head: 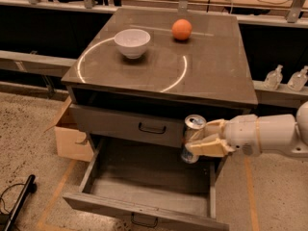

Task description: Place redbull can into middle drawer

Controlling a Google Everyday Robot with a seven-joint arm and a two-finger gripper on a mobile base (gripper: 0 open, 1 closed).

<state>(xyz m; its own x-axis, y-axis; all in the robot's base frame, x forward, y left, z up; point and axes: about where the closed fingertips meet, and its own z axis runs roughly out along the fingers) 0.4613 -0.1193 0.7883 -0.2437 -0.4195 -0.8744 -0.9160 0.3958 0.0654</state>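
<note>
Grey-brown boards are forming the cabinet, and its tabletop (pixel 216 66) is carrying a white bowl (pixel 132 42) at the back edge of a pale ring, with an orange fruit (pixel 182 29) sitting farther back to the right. A speckled floor is spreading around it. A cardboard box (pixel 72 141) is standing at the cabinet's left, and two clear bottles (pixel 273 77) are resting on a ledge to the right. The upper drawer (pixel 115 121) is sitting closed, while the middle drawer (pixel 144 179) is standing pulled well out.

The white arm (pixel 269 134) is reaching in level from the right edge. Its end effector (pixel 195 141) is clamping the redbull can (pixel 193 129) from the side, in front of the upper drawer's right end and above the open middle drawer's back right corner. The can's long axis is running nearly vertical, with its silver top facing up and leaning slightly right.
</note>
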